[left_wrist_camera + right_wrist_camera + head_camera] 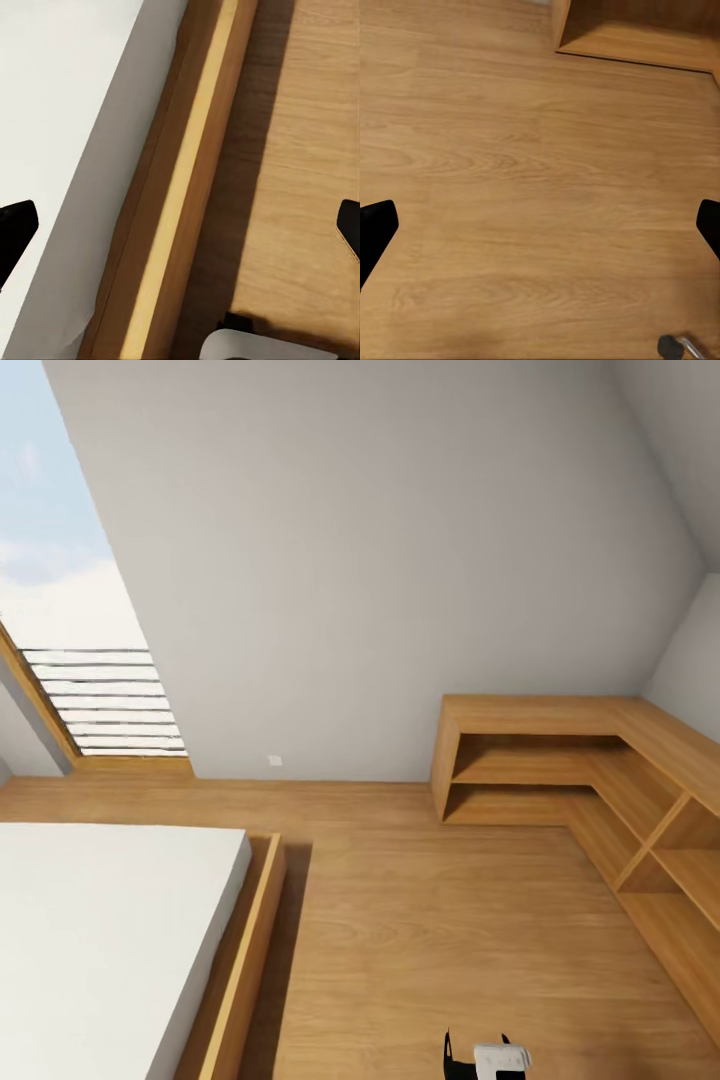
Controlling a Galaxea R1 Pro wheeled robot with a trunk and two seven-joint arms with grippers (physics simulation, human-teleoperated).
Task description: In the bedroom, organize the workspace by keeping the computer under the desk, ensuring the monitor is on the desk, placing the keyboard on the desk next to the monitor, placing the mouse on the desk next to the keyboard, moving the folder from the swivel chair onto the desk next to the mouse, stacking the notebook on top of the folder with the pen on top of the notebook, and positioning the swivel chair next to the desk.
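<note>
The bedroom [380, 560] has grey sloped walls, a floor-length window and a plank floor [430, 920]. A white bed [100, 940] in a wooden frame [180, 195] lies below the left pincer [180, 225], whose dark fingertips [15, 229] stand wide apart, holding nothing. The right pincer [540, 225], likewise spread, hangs over bare floor, a low wooden shelf [600, 780] beyond it. Desk, chair and folder are nowhere among these things. Judging by kind, a folder should be light and stiff, best gripped at an edge. No writing is legible.
</note>
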